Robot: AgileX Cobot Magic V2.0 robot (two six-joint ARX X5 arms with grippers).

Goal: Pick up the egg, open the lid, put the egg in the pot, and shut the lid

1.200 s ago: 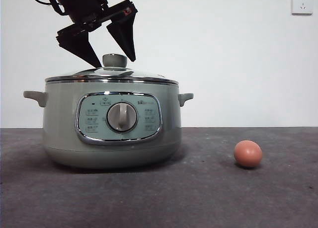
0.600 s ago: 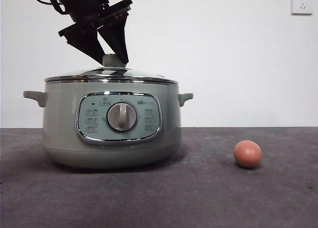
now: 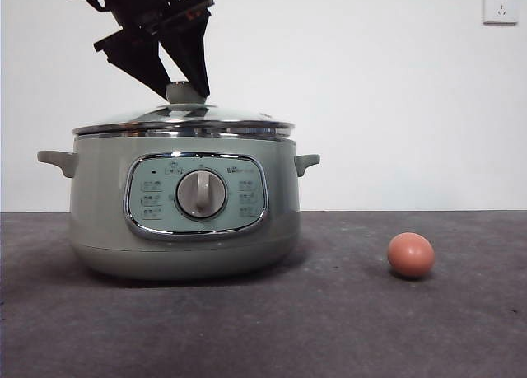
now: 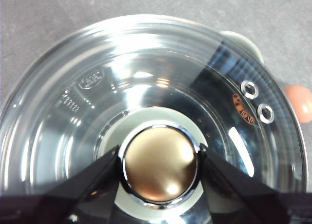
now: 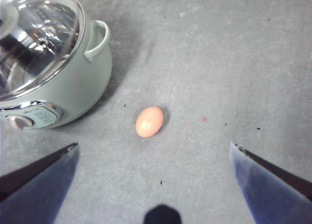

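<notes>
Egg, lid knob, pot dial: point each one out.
egg [image 3: 411, 255]: front view, middle of its shell.
lid knob [image 4: 160, 163]: left wrist view, its silver top.
pot dial [image 3: 201, 193]: front view, centre grip.

Even bright light, glare on the lid [image 4: 146, 77], blurred right claw [image 5: 156, 185] jaws.

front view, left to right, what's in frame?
pot with the lid on top, its knob gripped by the left gripper → egg on the table → wall socket at the top corner.
</notes>
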